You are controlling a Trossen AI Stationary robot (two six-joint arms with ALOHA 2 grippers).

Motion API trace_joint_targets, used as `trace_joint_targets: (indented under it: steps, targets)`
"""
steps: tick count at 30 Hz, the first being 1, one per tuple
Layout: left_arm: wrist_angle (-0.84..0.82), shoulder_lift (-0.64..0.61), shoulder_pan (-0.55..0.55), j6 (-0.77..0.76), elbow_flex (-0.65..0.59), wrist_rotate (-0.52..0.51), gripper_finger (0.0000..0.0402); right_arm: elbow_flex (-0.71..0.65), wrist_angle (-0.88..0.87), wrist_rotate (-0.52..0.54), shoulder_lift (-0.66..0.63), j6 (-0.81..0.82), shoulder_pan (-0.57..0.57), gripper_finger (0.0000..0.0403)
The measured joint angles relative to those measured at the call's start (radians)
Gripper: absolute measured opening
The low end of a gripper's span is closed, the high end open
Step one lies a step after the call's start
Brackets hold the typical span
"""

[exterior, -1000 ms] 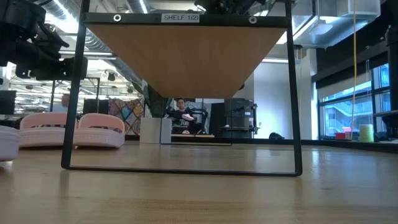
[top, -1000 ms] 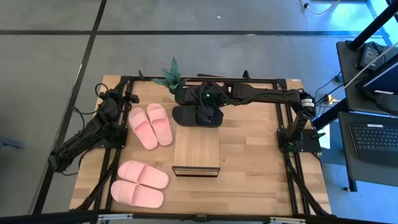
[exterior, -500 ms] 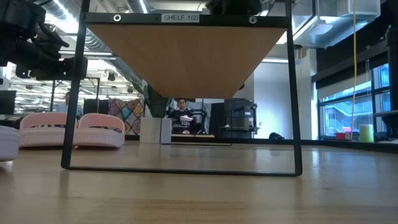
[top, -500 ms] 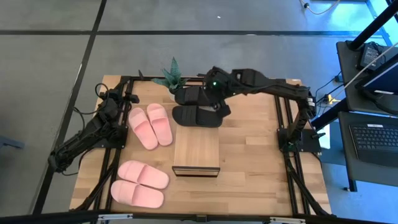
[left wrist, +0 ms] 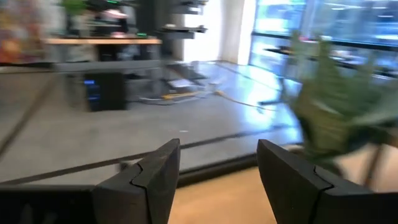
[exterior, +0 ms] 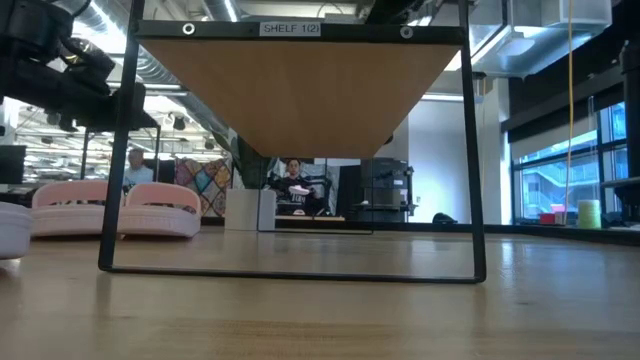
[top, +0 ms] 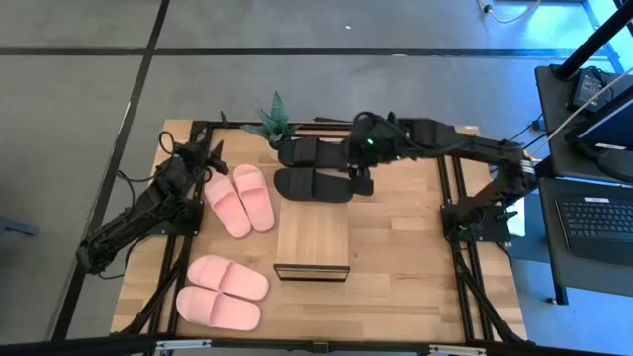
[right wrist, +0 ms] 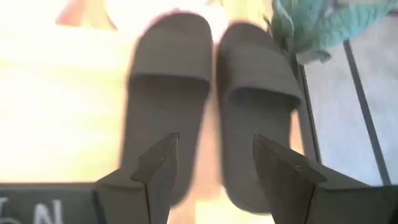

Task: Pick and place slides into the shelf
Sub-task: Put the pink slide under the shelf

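Observation:
Two black slides lie side by side on top of the shelf at its far end, the near one [top: 309, 185] and the far one [top: 309, 153]; both show soles down in the right wrist view [right wrist: 165, 93] [right wrist: 258, 93]. My right gripper [top: 362, 170] [right wrist: 214, 180] hangs open above their right ends and touches nothing. One pink pair [top: 240, 200] lies left of the shelf [top: 313, 240], and another pink pair [top: 223, 292] lies at the near left. My left gripper [top: 213, 158] [left wrist: 217, 180] stands open at the far left, holding nothing.
A potted plant [top: 272, 124] stands at the far edge, just beyond the black slides and near my left gripper. The shelf's dark frame [exterior: 120, 150] fills the low view, with pink slides [exterior: 115, 205] behind it on the left. Bare wood lies right of the shelf.
My right gripper has risen and drawn back toward the table's right edge, off the near black slide, rolling about its own axis. Both black slides stay where they were. My left gripper has swung at the wrist toward the plant and shifted a little to the right.

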Motion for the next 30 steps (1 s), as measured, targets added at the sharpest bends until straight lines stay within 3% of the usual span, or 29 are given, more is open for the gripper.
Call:
trace_joint_targets:
  steps: [8, 15, 19, 23, 30]
  targets:
    - [0.011, 0.000, 0.000, 0.000, -0.002, 0.311, 0.0205, -0.307, 0.366, 0.185, -0.187, 0.081, 0.091, 0.0204]
    - [0.011, 0.000, -0.042, 0.001, 0.002, 0.466, 0.0205, -0.409, 0.494, 0.200, -0.227, 0.078, 0.110, 0.0204]
    - [0.006, 0.012, -0.116, 0.077, 0.054, 0.472, 0.0205, -0.426, 0.462, 0.199, -0.226, 0.101, 0.110, 0.0204]
    - [-0.058, 0.059, -0.205, 0.173, 0.173, 0.389, 0.0205, -0.428, 0.389, 0.199, -0.229, 0.131, 0.110, 0.0204]
    - [-0.258, 0.270, -0.365, 0.163, 0.342, 0.230, 0.0205, -0.428, 0.317, 0.199, -0.230, 0.123, 0.110, 0.0204]
